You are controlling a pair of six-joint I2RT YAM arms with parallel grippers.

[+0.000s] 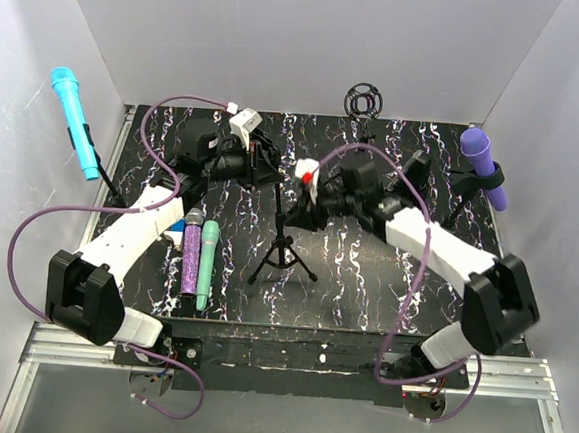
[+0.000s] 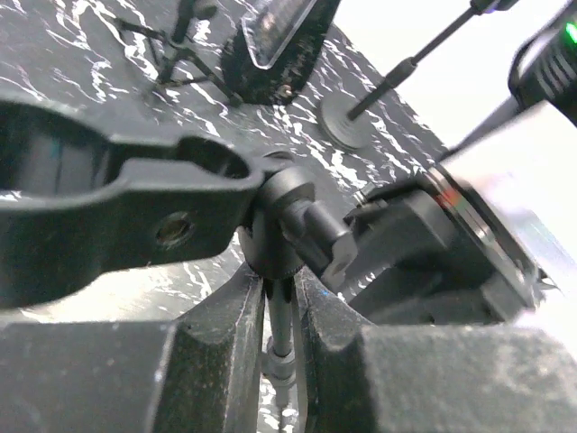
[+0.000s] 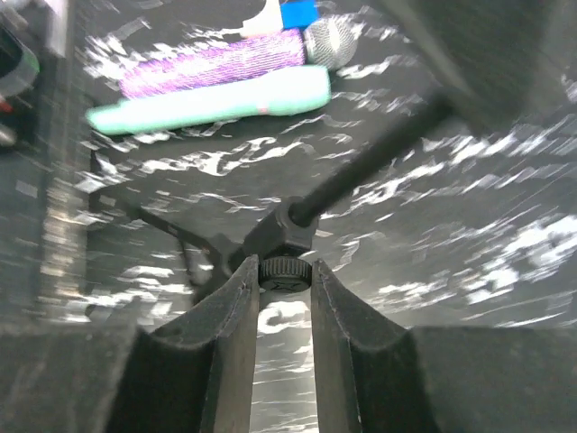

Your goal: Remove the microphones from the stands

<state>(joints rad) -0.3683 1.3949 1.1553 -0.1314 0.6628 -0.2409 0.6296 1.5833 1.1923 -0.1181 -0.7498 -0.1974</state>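
The top camera looks down from above and behind the arm bases over the whole marbled table (image 1: 365, 273), with the tripod stand (image 1: 284, 248) at centre. Both wrist cameras sit very close to that stand: one looks past the left gripper (image 2: 280, 290) at its pole, the other past the right gripper (image 3: 283, 272) down onto its hub.

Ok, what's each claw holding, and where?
Left claw: the mic stand, by its pole under the clip. Right claw: a round knob on that stand.
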